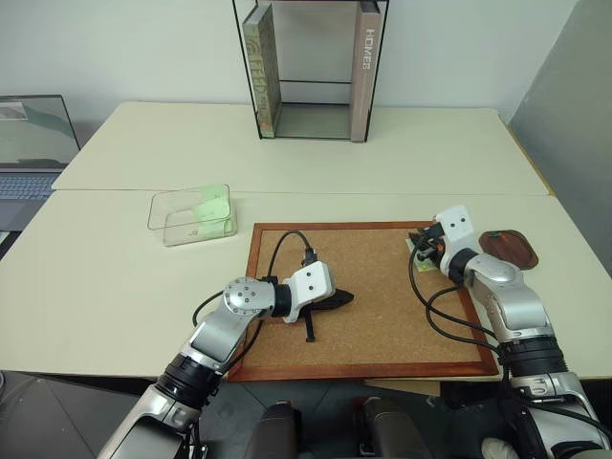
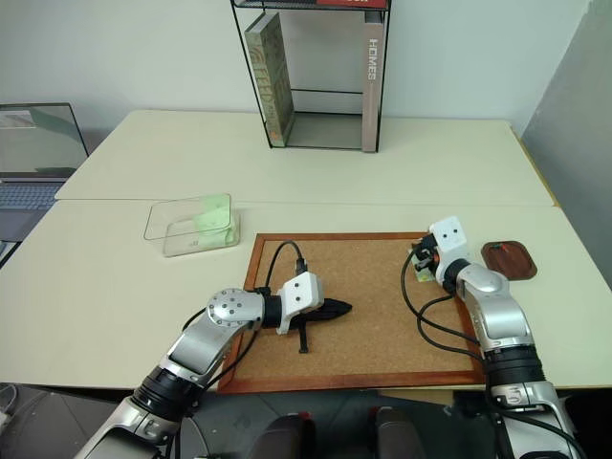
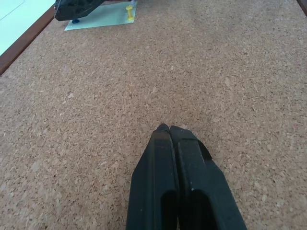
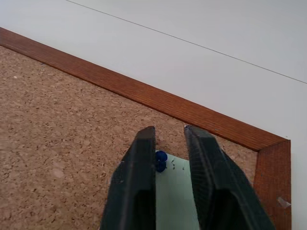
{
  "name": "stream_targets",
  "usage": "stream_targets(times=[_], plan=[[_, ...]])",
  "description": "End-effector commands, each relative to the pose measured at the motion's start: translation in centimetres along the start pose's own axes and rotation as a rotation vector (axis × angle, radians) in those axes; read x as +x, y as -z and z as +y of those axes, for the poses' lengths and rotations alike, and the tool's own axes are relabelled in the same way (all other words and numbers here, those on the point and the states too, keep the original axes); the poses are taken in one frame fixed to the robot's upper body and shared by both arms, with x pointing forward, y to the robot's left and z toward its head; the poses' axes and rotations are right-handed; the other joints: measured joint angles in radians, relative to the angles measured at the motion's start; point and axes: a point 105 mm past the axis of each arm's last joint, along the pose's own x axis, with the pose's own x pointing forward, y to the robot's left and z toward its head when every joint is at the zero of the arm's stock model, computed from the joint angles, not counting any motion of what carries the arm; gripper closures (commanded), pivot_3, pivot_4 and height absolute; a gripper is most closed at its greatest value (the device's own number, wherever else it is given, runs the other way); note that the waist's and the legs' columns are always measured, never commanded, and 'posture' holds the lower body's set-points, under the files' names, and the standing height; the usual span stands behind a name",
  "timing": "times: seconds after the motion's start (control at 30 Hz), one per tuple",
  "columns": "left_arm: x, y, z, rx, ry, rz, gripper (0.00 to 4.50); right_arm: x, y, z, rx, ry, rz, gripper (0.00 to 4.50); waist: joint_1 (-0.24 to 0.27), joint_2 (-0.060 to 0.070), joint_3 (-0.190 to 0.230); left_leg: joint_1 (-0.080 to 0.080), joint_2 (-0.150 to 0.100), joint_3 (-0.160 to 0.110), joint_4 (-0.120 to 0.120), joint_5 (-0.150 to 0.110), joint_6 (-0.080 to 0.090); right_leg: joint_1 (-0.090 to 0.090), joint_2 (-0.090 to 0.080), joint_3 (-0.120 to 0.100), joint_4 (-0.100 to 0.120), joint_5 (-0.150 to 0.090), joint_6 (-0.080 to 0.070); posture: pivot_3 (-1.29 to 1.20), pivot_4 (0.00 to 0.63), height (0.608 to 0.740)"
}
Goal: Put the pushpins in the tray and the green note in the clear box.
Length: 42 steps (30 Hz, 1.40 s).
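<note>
- Cream tabletop made of two joined slabs, white wall behind, grey panel at my right.
- Corkboard with red-brown wood frame lies flat in front of me.
- Black wire book stand with two books at the far edge; laptop at far left.
- Clear box sits on the table off the board's far-left corner, apart from it; a pale green sheet shows inside it.
- Tray sits on the table just past the board's right frame, near my right wrist.
- Green note lies in the board's far-right corner, pinned flat.
- Blue pushpin stands in the note's far-left corner; yellow pushpin stands on the note too.
- My right gripper is over the note, jaws narrowed with a gap left; the blue pin sits in that gap against one finger, grip not confirmed.
- My left gripper is pressed shut on nothing, tips low over bare cork mid-board, well apart from the note.
</note>
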Motion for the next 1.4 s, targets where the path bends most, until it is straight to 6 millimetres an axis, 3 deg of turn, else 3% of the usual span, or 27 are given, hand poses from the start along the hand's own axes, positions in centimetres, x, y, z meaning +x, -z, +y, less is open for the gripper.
stream_targets(times=[0.03,0.53,0.97,1.2,1.4], plan=[[0.1,-0.5,0.1,0.025,-0.004,-0.012,4.5,-0.5,-1.0,-0.5,-0.031,0.015,-0.01,4.36,0.0,0.0,0.0,0.0,0.0,0.0,0.0,0.0,0.0,0.0,0.0,0.0,0.0,0.0,0.0,0.0,0.15,0.74],[0.2,-0.3,0.1,0.031,-0.001,-0.01,4.5,-0.8,-4.6,0.4,-0.026,-0.003,-0.144,4.43,0.0,0.0,0.0,0.0,0.0,0.0,0.0,0.0,0.0,0.0,0.0,0.0,0.0,0.0,0.0,0.0,0.15,0.74],[0.3,-0.1,-0.4,0.034,0.02,-0.008,4.5,-1.6,-5.0,0.3,-0.02,0.011,-0.157,4.43,0.0,0.0,0.0,0.0,0.0,0.0,0.0,0.0,0.0,0.0,0.0,0.0,0.0,0.0,0.0,0.0,0.15,0.74],[0.3,-0.2,-0.6,0.037,0.03,-0.011,4.5,-3.4,-5.3,-2.5,0.021,0.118,-0.179,4.43,0.0,0.0,0.0,-0.001,0.0,0.0,0.0,0.0,0.0,0.0,0.0,0.0,-0.001,0.0,0.0,0.0,0.15,0.74],[0.4,-0.2,-0.8,0.047,0.041,-0.012,4.5,-6.3,-2.8,-6.5,0.083,0.306,-0.125,4.43,0.001,0.0,0.0,-0.001,0.0,0.0,-0.001,0.0,0.0,0.0,0.0,0.0,-0.001,0.0,0.0,0.0,0.15,0.74]])
